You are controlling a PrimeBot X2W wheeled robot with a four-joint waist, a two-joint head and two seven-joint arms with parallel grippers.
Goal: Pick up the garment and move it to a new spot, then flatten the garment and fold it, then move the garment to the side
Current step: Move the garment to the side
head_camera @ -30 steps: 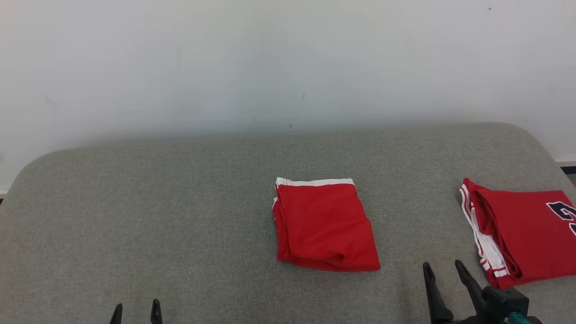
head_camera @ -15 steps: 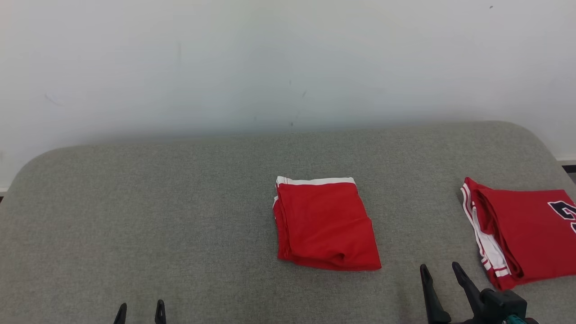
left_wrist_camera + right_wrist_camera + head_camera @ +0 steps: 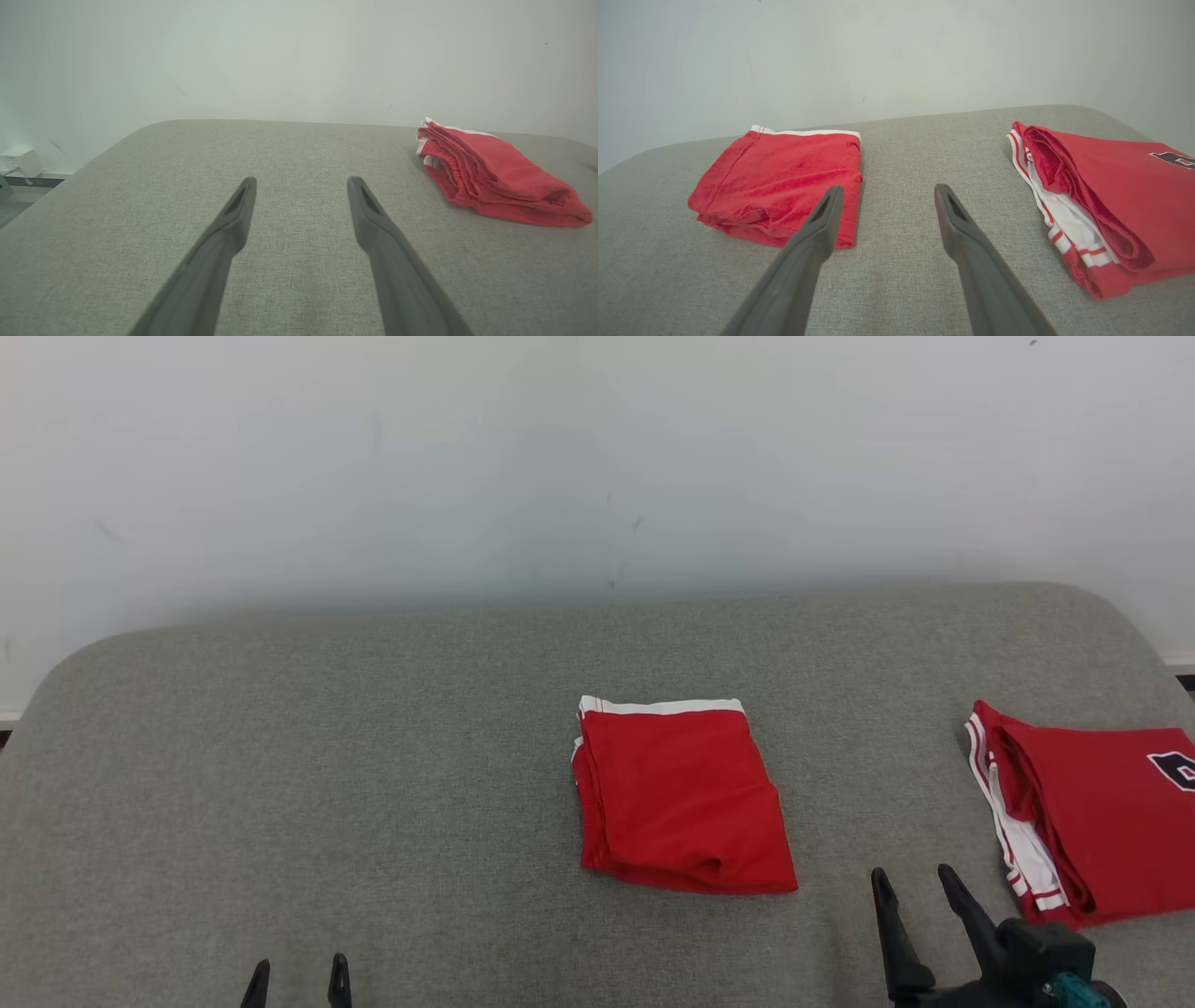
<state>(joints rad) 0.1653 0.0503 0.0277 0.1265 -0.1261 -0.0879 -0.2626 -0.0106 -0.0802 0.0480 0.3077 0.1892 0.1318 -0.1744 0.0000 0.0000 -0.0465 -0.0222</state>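
A red garment point(image 3: 684, 793) with a white band along its far edge lies folded into a neat rectangle near the middle of the grey padded surface point(image 3: 373, 756). It also lies at the right of the left wrist view point(image 3: 495, 172) and at the left of the right wrist view point(image 3: 784, 182). My left gripper point(image 3: 297, 980) sits at the lower left, open and empty, well to the left of the garment. My right gripper point(image 3: 915, 887) stands open and empty just beyond the garment's near right corner, touching nothing. Between each pair of fingers point(image 3: 238, 210) point(image 3: 826, 214) lies bare fabric surface.
A second folded red garment point(image 3: 1083, 812) with white trim and a dark print lies at the right edge of the surface, also in the right wrist view point(image 3: 1106, 196). A pale wall point(image 3: 560, 457) rises behind. The surface's corners are rounded; a white box point(image 3: 21, 161) sits by the floor.
The whole head picture has shifted slightly, so the camera has moved. Both garments lie as before and both grippers stay open and low near the front edge.
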